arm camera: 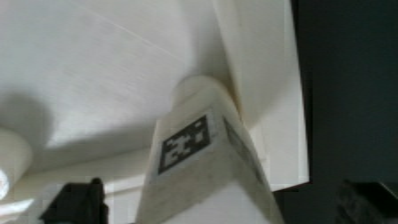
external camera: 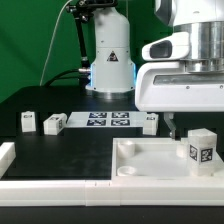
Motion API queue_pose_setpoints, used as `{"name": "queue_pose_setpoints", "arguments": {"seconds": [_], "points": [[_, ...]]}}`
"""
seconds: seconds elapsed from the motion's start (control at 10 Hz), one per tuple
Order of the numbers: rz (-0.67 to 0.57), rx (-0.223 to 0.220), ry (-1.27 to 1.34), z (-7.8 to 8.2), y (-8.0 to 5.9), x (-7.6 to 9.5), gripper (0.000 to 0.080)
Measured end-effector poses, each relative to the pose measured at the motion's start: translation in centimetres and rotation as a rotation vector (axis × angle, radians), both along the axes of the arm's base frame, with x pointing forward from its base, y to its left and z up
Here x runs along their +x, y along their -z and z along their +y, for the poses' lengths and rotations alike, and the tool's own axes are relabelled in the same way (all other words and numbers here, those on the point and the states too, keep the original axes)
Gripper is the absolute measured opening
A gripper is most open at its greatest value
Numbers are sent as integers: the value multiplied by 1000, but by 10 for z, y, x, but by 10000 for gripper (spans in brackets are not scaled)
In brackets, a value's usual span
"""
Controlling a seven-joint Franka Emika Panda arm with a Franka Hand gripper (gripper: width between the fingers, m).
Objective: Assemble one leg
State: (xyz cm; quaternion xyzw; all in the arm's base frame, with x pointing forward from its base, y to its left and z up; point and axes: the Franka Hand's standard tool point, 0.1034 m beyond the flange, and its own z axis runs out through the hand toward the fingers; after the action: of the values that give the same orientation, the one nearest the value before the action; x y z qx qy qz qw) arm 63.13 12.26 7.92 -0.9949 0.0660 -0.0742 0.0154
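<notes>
Leg upright on the tray, gripper above it.

In the exterior view we saw the leg (external camera: 200,147) standing on the tray (external camera: 140,165) toward the exterior view's right, its tag facing the camera, with the gripper (external camera: 172,124) just above and beside it; we could not tell how the fingers stood. Three more blocks (external camera: 54,123) lay near the marker board (external camera: 104,120). In the wrist view the leg (arm camera: 199,160) rose close below the camera, dark fingertips (arm camera: 75,200) apart, not touching it.
</notes>
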Motion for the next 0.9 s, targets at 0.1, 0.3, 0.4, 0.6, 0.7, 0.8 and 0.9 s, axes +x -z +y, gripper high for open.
{"name": "queue_pose_setpoints", "arguments": {"seconds": [0.1,0.3,0.4,0.6,0.7,0.8,0.9], "points": [[-1,-14,-62,-1,0,0,649],[-3,-33,-139,-3,0,0,637],[-2,-31,-129,-3,0,0,461],[-2,-29,-116,-3,0,0,290],[-2,-28,-109,-3,0,0,290],[-1,-21,-63,-3,0,0,290],[3,20,124,-4,0,1,290]]}}
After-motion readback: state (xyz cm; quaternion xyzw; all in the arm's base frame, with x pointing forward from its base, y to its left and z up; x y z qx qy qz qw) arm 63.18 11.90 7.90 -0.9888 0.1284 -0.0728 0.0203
